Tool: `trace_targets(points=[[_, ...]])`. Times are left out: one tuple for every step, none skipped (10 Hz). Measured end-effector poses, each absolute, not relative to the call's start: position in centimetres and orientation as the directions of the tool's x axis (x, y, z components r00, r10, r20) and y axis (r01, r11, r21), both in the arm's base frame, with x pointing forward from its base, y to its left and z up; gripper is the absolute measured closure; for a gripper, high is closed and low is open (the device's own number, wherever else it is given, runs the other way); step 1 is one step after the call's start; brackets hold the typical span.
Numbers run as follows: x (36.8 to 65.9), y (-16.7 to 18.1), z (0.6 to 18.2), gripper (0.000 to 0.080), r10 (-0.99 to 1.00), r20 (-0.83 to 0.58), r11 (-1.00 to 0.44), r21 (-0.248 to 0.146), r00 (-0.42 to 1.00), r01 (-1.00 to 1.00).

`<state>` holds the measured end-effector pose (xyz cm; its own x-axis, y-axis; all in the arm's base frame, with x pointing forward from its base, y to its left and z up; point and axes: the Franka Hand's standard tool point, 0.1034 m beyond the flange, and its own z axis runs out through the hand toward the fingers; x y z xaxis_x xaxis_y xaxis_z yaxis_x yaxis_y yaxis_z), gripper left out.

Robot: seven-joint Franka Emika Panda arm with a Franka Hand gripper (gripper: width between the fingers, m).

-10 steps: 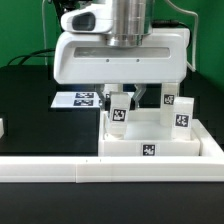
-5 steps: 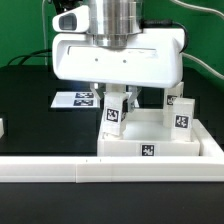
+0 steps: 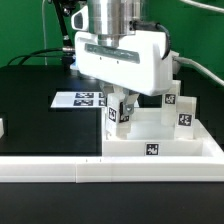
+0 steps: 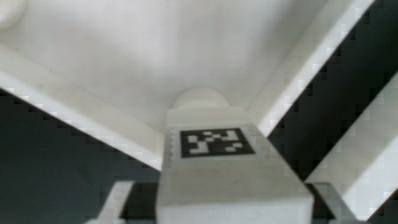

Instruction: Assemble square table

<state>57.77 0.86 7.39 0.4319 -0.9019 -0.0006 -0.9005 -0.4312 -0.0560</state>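
**Claw holds tagged leg over corner of square slab**

Ext. view: white claw (image 3: 120, 108) w/ big white housing hangs over the large white plastic square slab w/ raised rim (image 3: 160, 147), which sits on the black counter (image 3: 35, 85) just behind the long white L-shaped border rail (image 3: 60, 172). Slab shows a black-and-white tag on its near side. Claw fingers part-way closed on a small white tagged block leg (image 3: 123, 112); leg is right under the claw, at the slab's corner on the ext. view's left, slightly tilted. Can't tell if its base touches the slab. Two more white tagged legs (image 3: 184, 113) stand at the slab's far side on the ext. view's right, apart from the claw. Flat printed sheet of black-and-white tags (image 3: 78, 99) lies on counter behind the slab, on the ext. view's left, partly hidden by the arm.

Wrist view: held leg (image 4: 217, 150) fills centre, tag facing cam, gripped between both claw fingers (image 4: 125, 205). Rounded leg tip points into the slab's inner corner (image 4: 196, 50), where two raised rim walls meet. Black counter visible outside the rim both sides. Contact btw. tip and slab floor: can't tell.
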Motion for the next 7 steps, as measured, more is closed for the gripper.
trace_targets(points=[[57.77, 0.80, 7.37, 0.0509, -0.921, -0.004, -0.388, -0.057, 0.388, -0.920], [57.77, 0.81, 7.37, 0.0500, -0.920, -0.004, -0.391, -0.057, 0.392, -0.919], [57.77, 0.83, 7.37, 0.0500, -0.915, -0.003, -0.402, -0.057, 0.403, -0.914], [57.77, 0.86, 7.36, 0.0339, -0.903, -0.002, -0.430, -0.057, 0.430, -0.901], [57.76, 1.04, 7.35, 0.0339, -0.888, 0.000, -0.459, -0.056, 0.459, -0.887], [57.74, 1.23, 7.33, 0.0189, -0.837, 0.007, -0.547, -0.053, 0.547, -0.836], [57.73, 1.40, 7.31, 0.0162, -0.773, 0.015, -0.635, -0.049, 0.635, -0.771]])
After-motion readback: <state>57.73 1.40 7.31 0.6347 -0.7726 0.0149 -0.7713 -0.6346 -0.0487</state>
